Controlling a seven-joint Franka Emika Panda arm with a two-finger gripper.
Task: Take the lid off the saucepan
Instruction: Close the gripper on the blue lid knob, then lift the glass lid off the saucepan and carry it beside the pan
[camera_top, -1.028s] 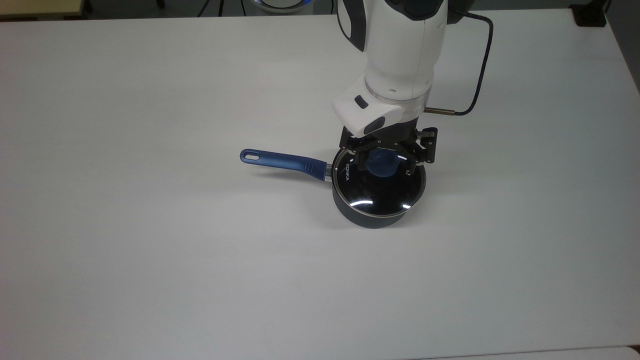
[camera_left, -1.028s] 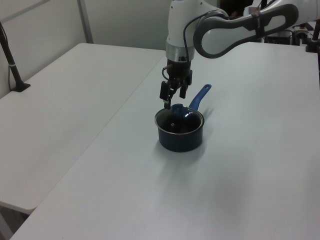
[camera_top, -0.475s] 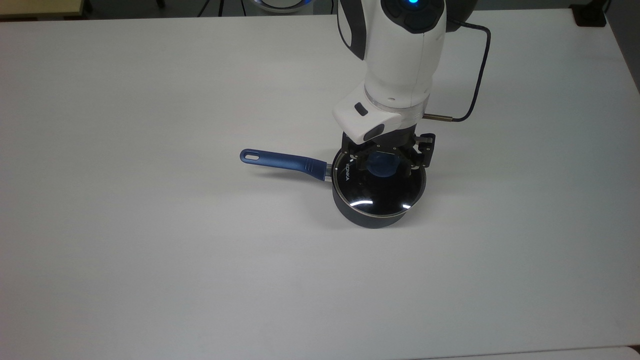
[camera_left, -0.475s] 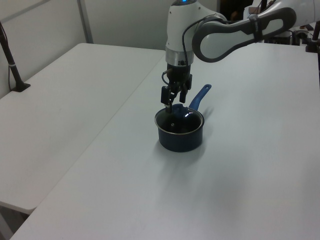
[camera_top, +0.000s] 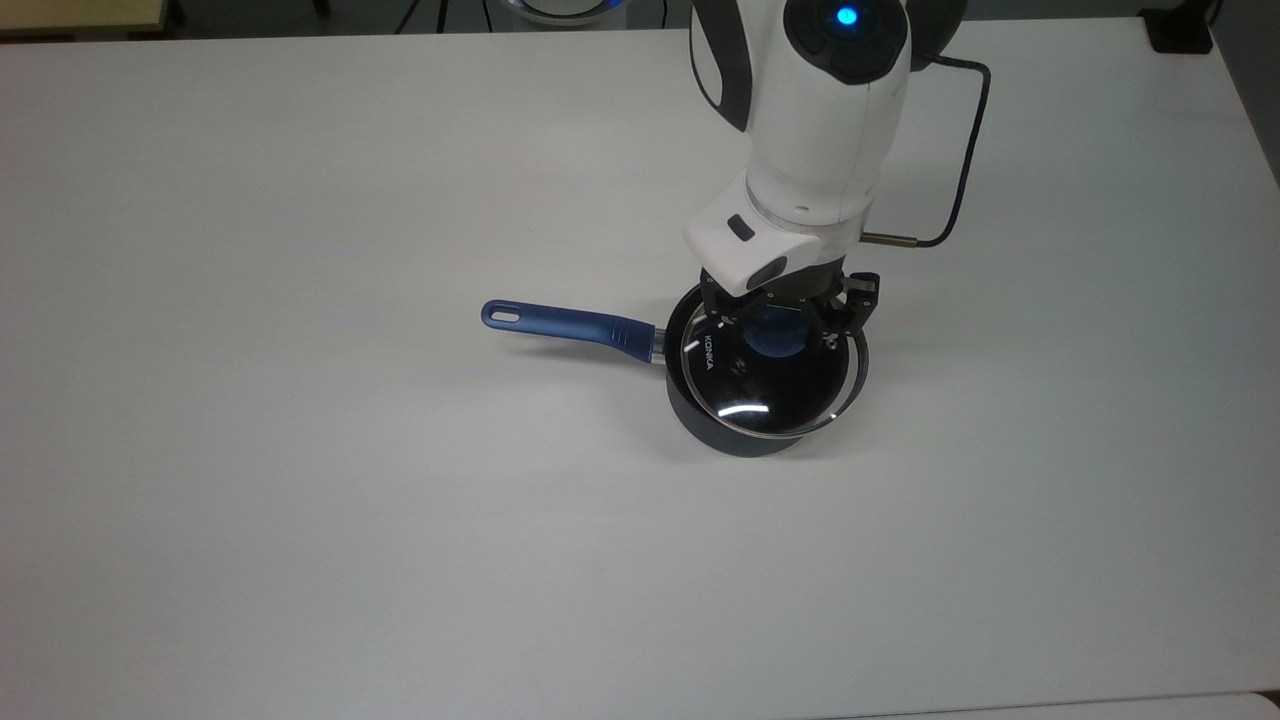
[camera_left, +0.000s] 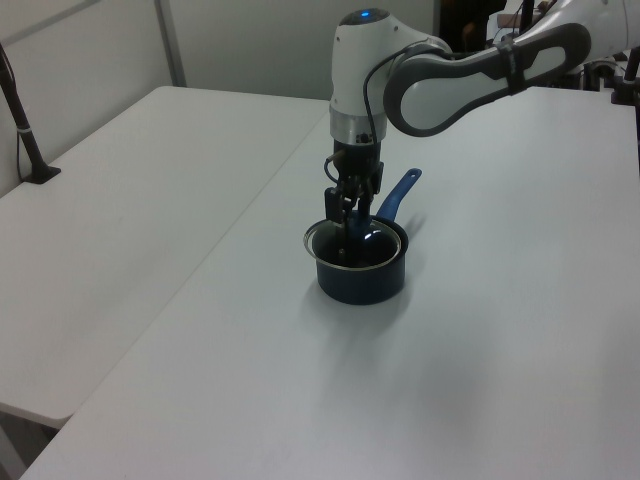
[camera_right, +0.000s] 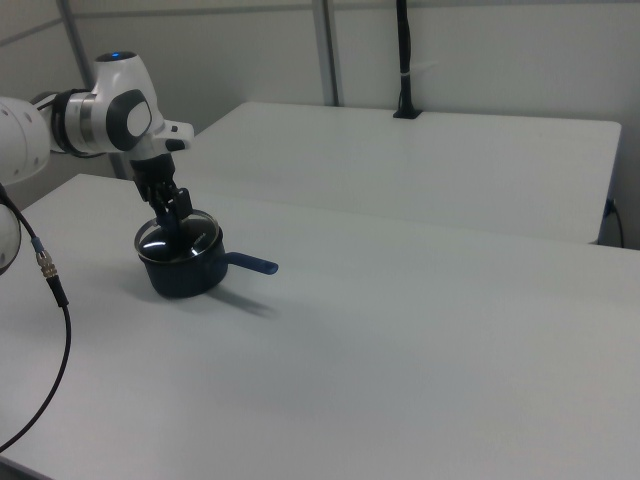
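A: Grip status?

B: My fingers (camera_top: 833, 318) are closing around the blue knob (camera_top: 779, 337) at the centre of the lid (camera_top: 772, 372); gripper (camera_top: 779, 325) is sitting straight over it. The lid is resting on the saucepan (camera_top: 745, 438), offset toward the side away from the saucepan's handle (camera_top: 570, 324), rim no longer lining up with the pot.

A: Handling?

B: I'm judging it stiff, fairly light, breakable: glass disc, thin metal rim. The knob is the only sane hold; glass looks slick.

A: Arm?

B: Wrist is pointing straight down over the saucepan, forearm reaching out level behind it in the left view, cable (camera_top: 965, 150) looping off the wrist.
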